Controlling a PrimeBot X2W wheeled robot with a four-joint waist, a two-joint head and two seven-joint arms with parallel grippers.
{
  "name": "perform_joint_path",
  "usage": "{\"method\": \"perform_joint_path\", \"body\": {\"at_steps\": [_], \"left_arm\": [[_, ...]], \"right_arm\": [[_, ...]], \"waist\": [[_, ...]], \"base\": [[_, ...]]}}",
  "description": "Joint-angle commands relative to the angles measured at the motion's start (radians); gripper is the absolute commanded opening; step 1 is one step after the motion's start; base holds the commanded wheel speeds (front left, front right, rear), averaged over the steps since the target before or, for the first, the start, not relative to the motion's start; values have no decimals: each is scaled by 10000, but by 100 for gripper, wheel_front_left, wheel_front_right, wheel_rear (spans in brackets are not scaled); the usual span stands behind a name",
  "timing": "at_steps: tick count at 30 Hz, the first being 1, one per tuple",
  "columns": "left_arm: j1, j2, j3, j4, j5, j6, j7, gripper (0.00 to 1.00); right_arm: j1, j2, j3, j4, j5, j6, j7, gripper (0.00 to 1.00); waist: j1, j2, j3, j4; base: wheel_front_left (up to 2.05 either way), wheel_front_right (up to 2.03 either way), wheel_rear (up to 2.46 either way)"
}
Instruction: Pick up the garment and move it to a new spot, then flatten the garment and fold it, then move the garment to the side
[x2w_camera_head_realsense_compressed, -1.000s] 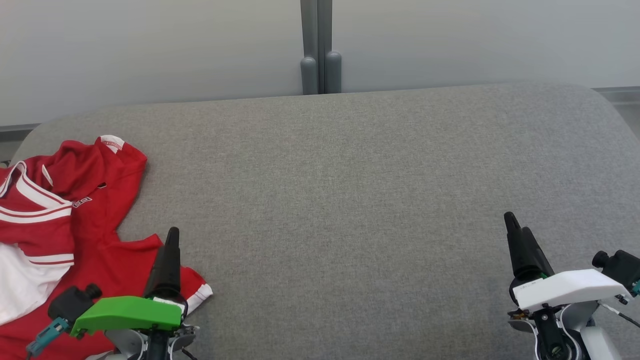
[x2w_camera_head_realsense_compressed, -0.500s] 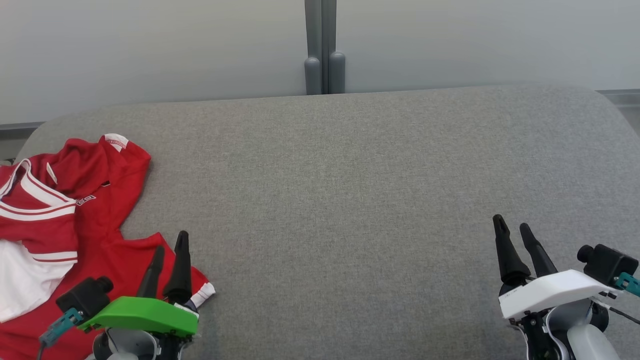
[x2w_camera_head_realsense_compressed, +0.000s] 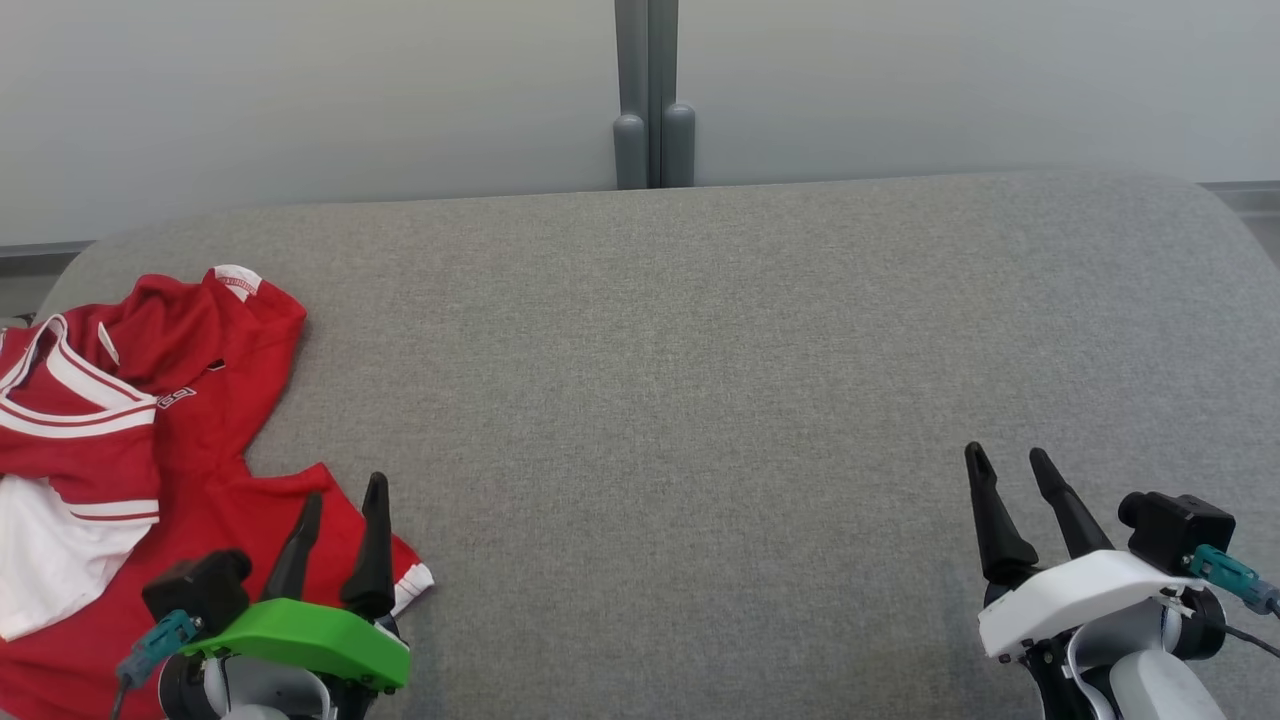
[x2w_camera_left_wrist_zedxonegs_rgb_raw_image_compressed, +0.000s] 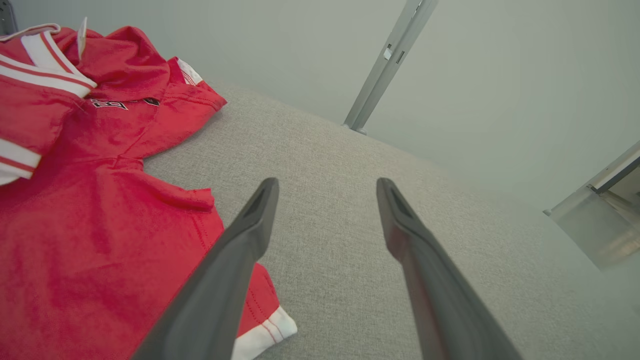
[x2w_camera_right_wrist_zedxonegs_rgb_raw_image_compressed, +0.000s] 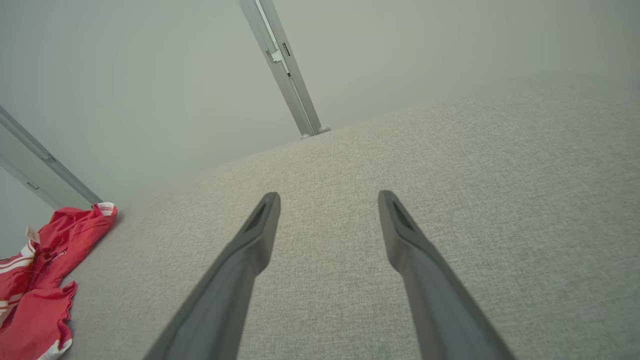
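The garment (x2w_camera_head_realsense_compressed: 190, 420) is a red shirt with white stripes and trim, lying crumpled at the left end of the grey cushioned surface (x2w_camera_head_realsense_compressed: 680, 400). In the left wrist view the garment (x2w_camera_left_wrist_zedxonegs_rgb_raw_image_compressed: 90, 235) spreads under and left of my fingers. My left gripper (x2w_camera_head_realsense_compressed: 343, 485) hovers open over the garment's near right corner, with nothing between its fingers. Far to the right, my right gripper (x2w_camera_head_realsense_compressed: 1005, 455) is open above bare grey fabric. From the right wrist view the garment (x2w_camera_right_wrist_zedxonegs_rgb_raw_image_compressed: 35, 285) lies at the lower left, far from that gripper (x2w_camera_right_wrist_zedxonegs_rgb_raw_image_compressed: 327, 197).
A pale wall with a grey vertical post (x2w_camera_head_realsense_compressed: 650, 95) rises behind the cushion's back edge. The cushion has rounded corners at far left and far right. Wide bare grey fabric stretches between the two grippers.
Both grippers have turned at the wrist so their two fingers now show side by side and spread. The left one shifted slightly right, the right one slightly left. The camera drifted a little.
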Motion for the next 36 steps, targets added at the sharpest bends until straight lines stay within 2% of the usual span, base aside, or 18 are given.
{"method": "perform_joint_path", "body": {"at_steps": [1, 14, 36], "left_arm": [[-139, 109, -2, -43, 360, 49, -93, 100], [24, 235, -52, 207, 1782, 64, -432, 100], [123, 175, 21, 598, 3567, 20, -893, 100]], "right_arm": [[-188, -111, 38, -34, -307, 5, -110, 100], [-99, -48, -113, 178, -1622, 4, -449, 100], [437, 132, -757, 305, -3239, 5, -923, 100]], "waist": [[0, 0, -1, 10], [0, 0, 11, 52], [0, 0, 0, 87]], "base": [[0, 0, 0], [0, 0, 0], [0, 0, 0]]}}
